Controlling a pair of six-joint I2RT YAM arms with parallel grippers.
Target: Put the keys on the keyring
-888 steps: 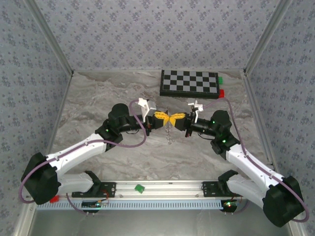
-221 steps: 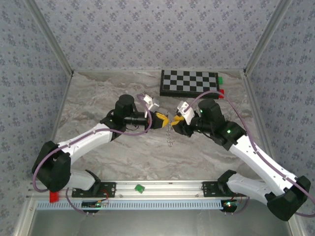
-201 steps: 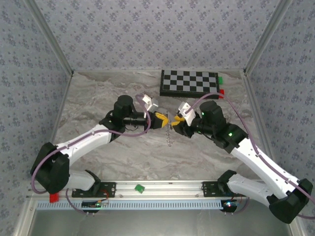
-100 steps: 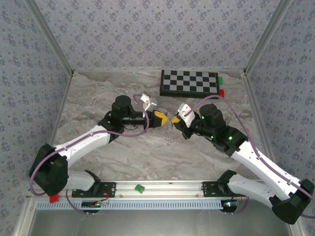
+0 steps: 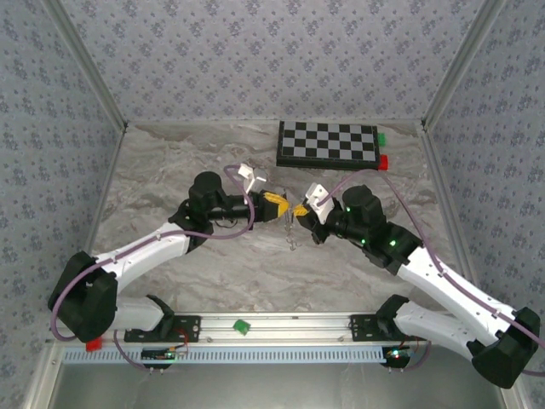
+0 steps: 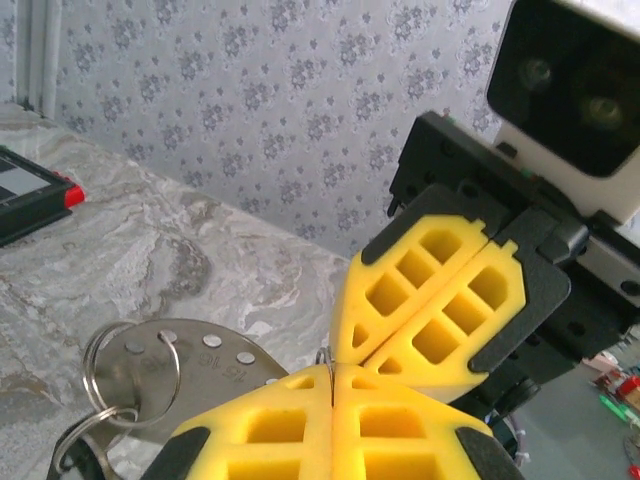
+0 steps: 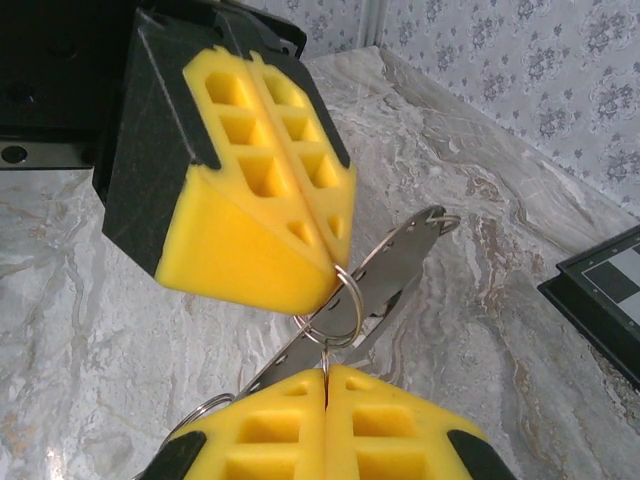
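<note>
My left gripper (image 5: 277,205) and right gripper (image 5: 298,210) meet tip to tip above the table's middle, both shut. In the right wrist view the left gripper's yellow fingers (image 7: 262,175) pinch a silver keyring (image 7: 337,305). A thin metal key (image 7: 323,356) runs edge-on from that ring into my right gripper (image 7: 325,375). A flat silver plate with holes (image 7: 395,262) and more rings hang behind. In the left wrist view my left gripper (image 6: 330,370) clamps a thin wire, with the right gripper's fingers (image 6: 430,295) touching its tip. The bunch of keys (image 5: 292,235) dangles below.
A checkerboard (image 5: 328,143) lies at the back of the marble table (image 5: 162,170), with a green block (image 5: 381,138) and a red block (image 5: 383,161) at its right end. Another green block (image 5: 241,325) sits on the front rail. Patterned walls enclose the space.
Both grippers stay tip to tip on the ring. The left arm's wrist has drawn back leftward and the right arm has dropped slightly, turning its wrist. The bunch still hangs.
</note>
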